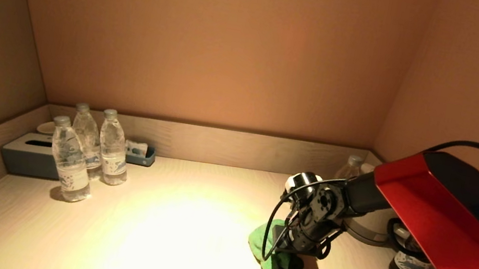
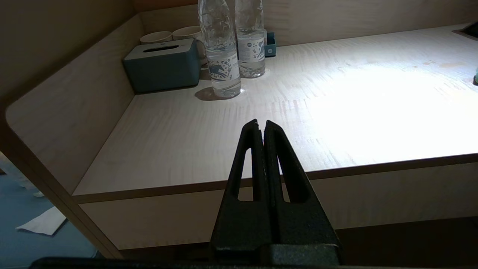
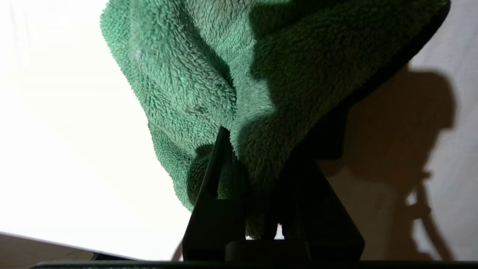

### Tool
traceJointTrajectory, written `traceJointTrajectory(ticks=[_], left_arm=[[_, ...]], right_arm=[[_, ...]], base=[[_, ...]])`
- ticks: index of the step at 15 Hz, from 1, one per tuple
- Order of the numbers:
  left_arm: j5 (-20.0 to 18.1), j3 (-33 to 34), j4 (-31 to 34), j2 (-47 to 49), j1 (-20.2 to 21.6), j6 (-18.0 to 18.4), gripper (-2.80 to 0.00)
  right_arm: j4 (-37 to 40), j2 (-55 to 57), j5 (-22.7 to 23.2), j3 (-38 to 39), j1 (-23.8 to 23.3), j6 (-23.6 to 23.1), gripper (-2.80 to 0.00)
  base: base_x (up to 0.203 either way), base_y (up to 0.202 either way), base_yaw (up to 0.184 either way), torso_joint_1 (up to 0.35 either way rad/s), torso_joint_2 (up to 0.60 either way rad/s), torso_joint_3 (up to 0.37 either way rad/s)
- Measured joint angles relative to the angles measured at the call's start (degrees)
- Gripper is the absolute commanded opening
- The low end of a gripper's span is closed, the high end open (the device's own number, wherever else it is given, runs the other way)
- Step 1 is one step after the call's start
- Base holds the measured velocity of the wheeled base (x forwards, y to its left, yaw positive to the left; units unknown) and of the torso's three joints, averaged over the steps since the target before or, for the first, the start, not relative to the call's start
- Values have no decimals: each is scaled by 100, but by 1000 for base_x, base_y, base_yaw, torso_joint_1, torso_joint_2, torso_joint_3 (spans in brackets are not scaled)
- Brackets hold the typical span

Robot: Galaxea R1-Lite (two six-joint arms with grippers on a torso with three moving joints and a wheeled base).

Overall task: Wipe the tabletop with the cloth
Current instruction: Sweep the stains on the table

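Your right pincer (image 3: 257, 157) is clamped on the green cloth (image 3: 209, 74), with a fold of it pinched between the fingers. It holds the cloth down on the bench (image 1: 182, 242), near the front edge and toward the right side. Your left pincer (image 2: 261, 129) has its fingers pressed together with nothing in them, and it hangs just off the front edge of the bench. Far to the left you can see three water bottles (image 1: 70, 159) standing beside a blue tissue box (image 1: 29, 156). A kettle (image 1: 370, 224) sits behind the right arm.
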Motion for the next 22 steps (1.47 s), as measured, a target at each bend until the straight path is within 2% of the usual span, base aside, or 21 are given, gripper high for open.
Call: traceJointTrajectory(ticks=[6, 11, 15, 18, 22], left_arm=[[0, -2, 0, 0, 1, 0, -280], [0, 0, 0, 0, 0, 0, -280], [0, -5, 2, 0, 0, 5, -280], [0, -5, 0, 0, -2, 2, -280], [2, -2, 2, 0, -5, 1, -280]], right_arm=[[-80, -522, 179, 251, 638, -33, -280], [-247, -139, 141, -493, 663, -2, -280], [-183, 16, 112, -1272, 73, 7, -280], [6, 99, 80, -2200, -784, -30, -280], [526, 482, -16, -2821, -1251, -113, -280]], base=[[0, 0, 0, 0, 0, 0], [0, 0, 0, 0, 0, 0], [0, 0, 0, 0, 0, 0], [0, 0, 0, 0, 0, 0], [0, 0, 0, 0, 0, 0]])
